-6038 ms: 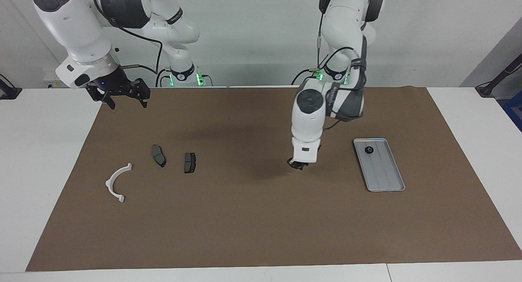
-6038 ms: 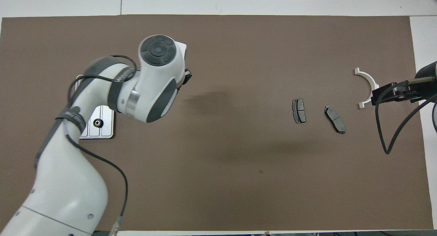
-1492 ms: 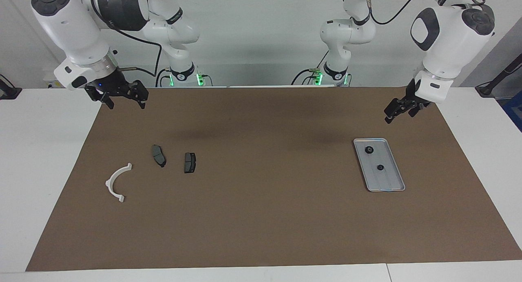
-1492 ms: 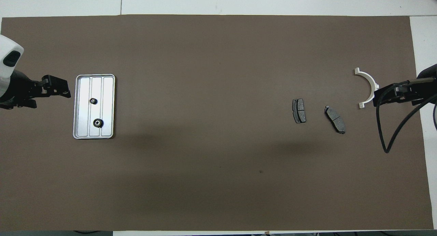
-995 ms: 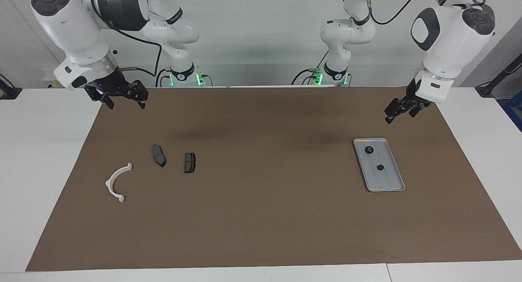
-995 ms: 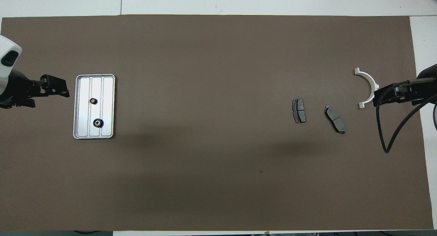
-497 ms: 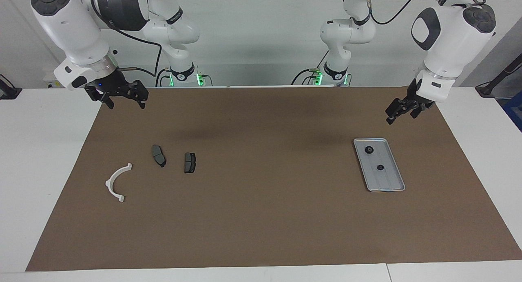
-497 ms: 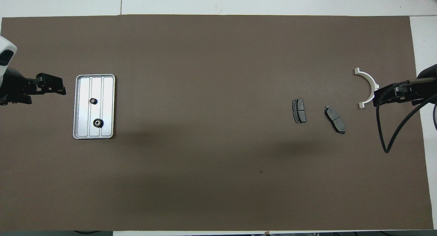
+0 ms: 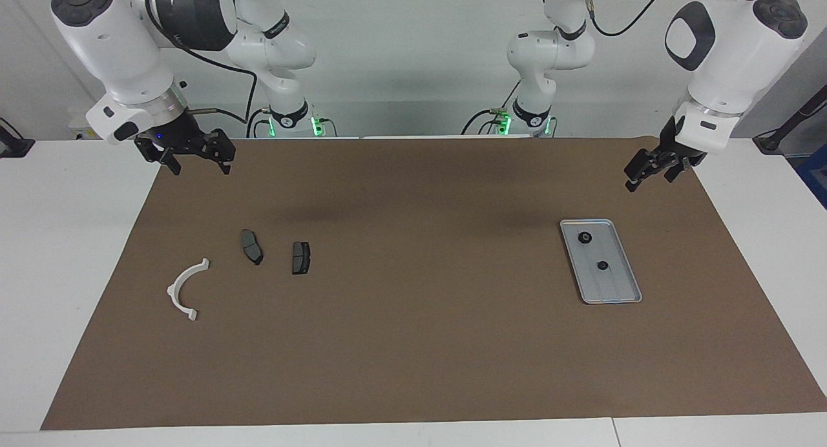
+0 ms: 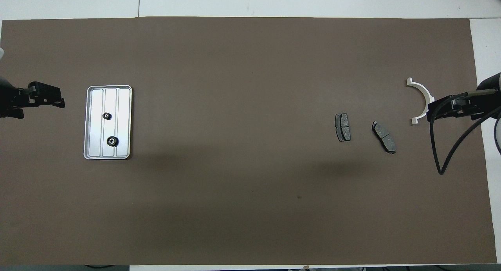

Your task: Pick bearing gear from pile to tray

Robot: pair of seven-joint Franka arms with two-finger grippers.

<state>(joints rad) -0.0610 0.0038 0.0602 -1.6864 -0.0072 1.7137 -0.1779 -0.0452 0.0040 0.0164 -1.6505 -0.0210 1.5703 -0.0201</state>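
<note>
Two small black gears [image 9: 593, 252] lie in the silver tray [image 9: 619, 291] at the right of the facing view. The left hand [image 9: 650, 169] hangs above it, wide and empty. The right hand [image 9: 199, 154], upper left, is spread too, holding nothing.

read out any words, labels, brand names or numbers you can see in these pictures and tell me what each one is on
None can be read.
Right arm: a line of small print on its dark band, too small to read.
Tray, the two gears, both brake pads, white bracket, brown mat: no writing shows.
</note>
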